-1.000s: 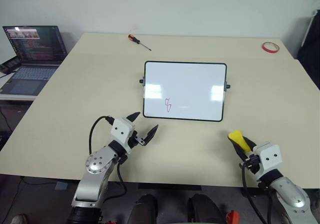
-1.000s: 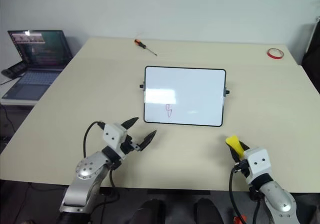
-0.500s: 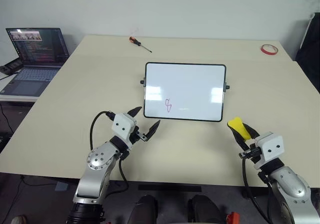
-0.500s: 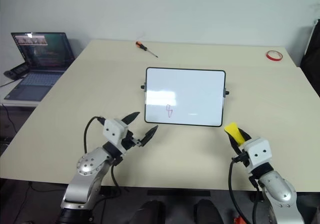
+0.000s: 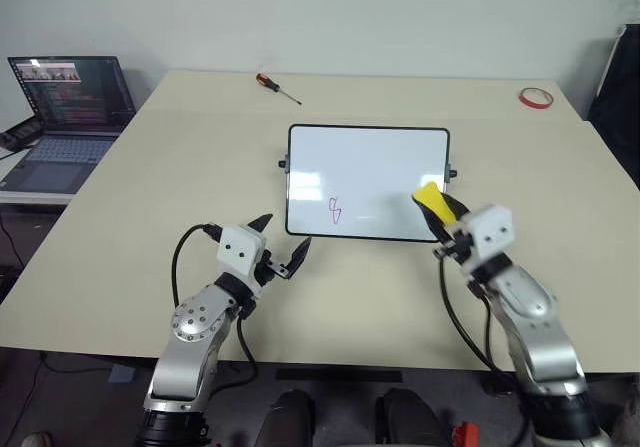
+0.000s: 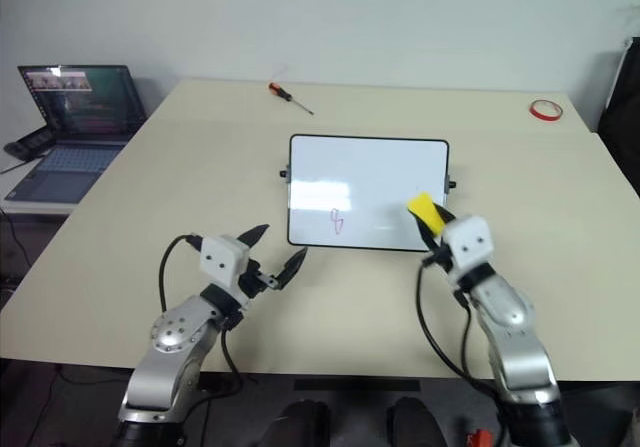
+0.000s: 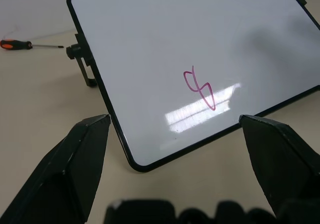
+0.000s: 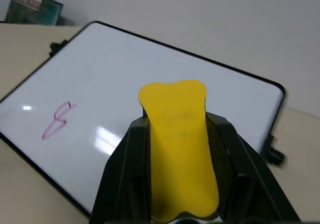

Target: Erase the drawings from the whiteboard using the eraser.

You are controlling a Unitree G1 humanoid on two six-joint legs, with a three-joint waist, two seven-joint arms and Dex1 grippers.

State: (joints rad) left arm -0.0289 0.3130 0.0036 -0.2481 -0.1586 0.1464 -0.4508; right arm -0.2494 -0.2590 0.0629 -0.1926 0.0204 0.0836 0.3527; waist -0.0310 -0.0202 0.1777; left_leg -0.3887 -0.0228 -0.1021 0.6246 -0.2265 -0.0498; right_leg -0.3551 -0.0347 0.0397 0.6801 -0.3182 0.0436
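Observation:
The whiteboard (image 5: pixel 368 180) stands tilted mid-table, white with a thin black frame. One purple-pink "8"-like drawing (image 5: pixel 336 209) sits near its lower left; the same drawing (image 7: pixel 200 87) shows small near the middle of the left wrist view. My right gripper (image 5: pixel 440 210) is shut on the yellow eraser (image 5: pixel 431 199), held in front of the board's lower right corner; whether it touches the board I cannot tell. In the right wrist view the eraser (image 8: pixel 179 144) sits pinched between both fingers. My left gripper (image 5: pixel 281 250) is open, just short of the board's lower left corner.
A red-handled screwdriver (image 5: pixel 277 84) lies at the table's far edge. A red tape ring (image 5: pixel 537 97) sits at the far right corner. An open laptop (image 5: pixel 68 117) rests on a lower surface left of the table.
My right gripper has swung up and to the left with the eraser, from the table's near right edge to the board's lower right corner. The left gripper stays put.

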